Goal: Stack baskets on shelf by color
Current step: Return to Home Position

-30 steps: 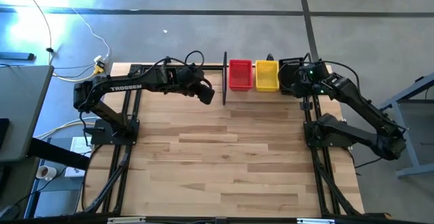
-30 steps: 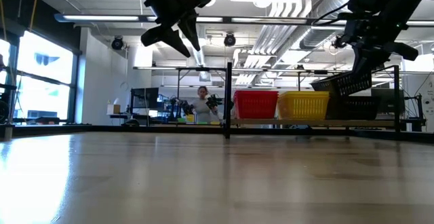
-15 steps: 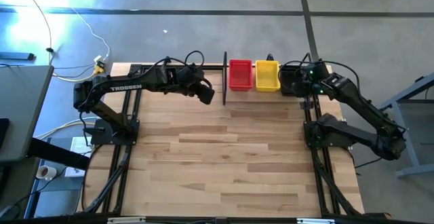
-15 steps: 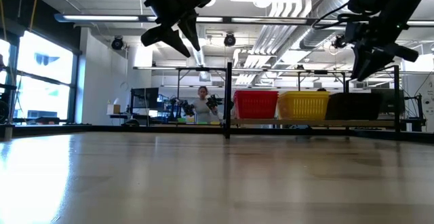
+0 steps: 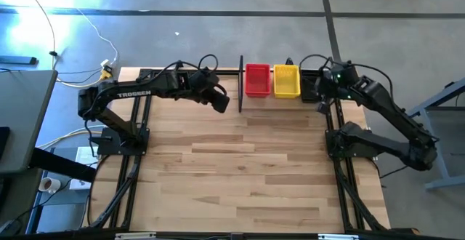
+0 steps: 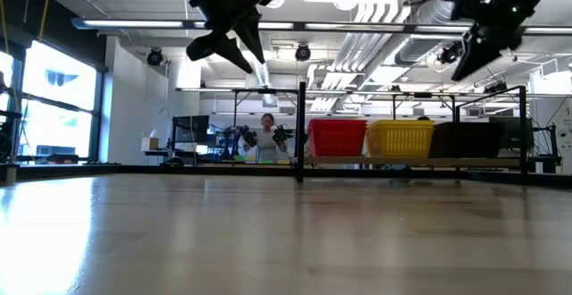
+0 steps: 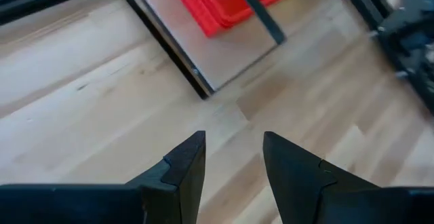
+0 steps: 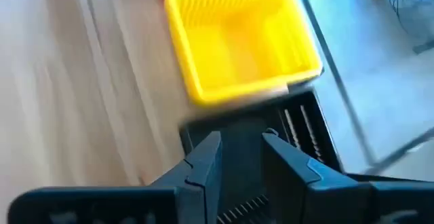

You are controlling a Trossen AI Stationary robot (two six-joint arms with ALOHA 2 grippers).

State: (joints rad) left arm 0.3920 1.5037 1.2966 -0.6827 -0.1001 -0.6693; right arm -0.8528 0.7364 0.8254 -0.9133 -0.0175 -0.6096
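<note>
right gripper [image 8: 241, 142] over black baskets [image 6: 465, 140], left gripper [image 7: 234, 139] aloft

The shelf [image 5: 240, 87] stands at the far edge of the table [image 5: 247, 167]. From left to right it carries a red basket [image 5: 256, 80], a yellow basket [image 5: 286, 82] and a black basket [image 5: 308, 87], side by side. The left gripper [image 5: 222, 103] hangs just beside the shelf's left end post. The right gripper [image 5: 320, 94] is above the black basket and covers part of it
</note>
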